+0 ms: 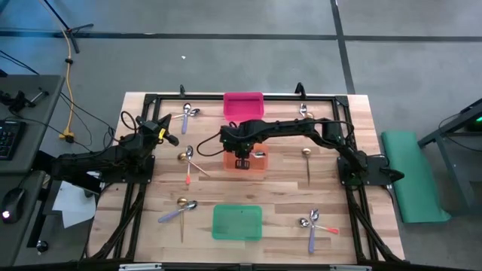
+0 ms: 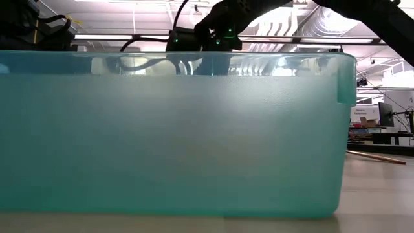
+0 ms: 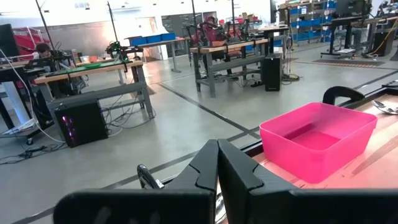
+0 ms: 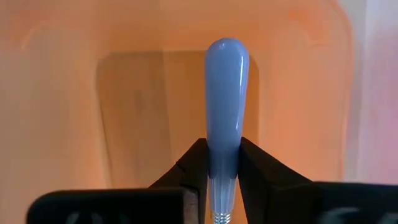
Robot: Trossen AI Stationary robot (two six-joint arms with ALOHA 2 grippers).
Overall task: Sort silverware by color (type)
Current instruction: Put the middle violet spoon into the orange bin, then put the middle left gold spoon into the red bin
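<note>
A spoon with a purple-blue handle [image 4: 227,93] sits between the fingers of my right gripper [image 4: 222,163], which is still part open low in the orange bin [image 1: 260,164] at mid-table; the spoon's bowl is hidden behind the fingers. In the high view this gripper [image 1: 242,161] points steeply down into the bin. Other spoons lie flat on the wood: purple-handled ones [image 1: 187,119] [image 1: 175,214], a gold one [image 1: 183,156], an orange-red-handled one [image 1: 188,172] and a cluster [image 1: 315,223] at the near right. My left gripper [image 3: 217,163] is shut on nothing, parked at the table's left [image 1: 167,134]. My right gripper has the spoon's purple-blue handle [image 4: 224,155] between its two fingers, at the end next to the metal neck [image 4: 221,214]. The fingers come from above, slanting steeply down, and cross the spoon. The handle's rounded free end [image 4: 227,53] lies in the orange bin, not lifted from its floor.
A pink bin [image 1: 243,105] stands at the far middle and shows in the left wrist view [image 3: 317,140]. A green bin [image 1: 236,222] stands at the near middle and fills the low view [image 2: 168,136]. A gold spoon [image 1: 307,156] lies right of the orange bin.
</note>
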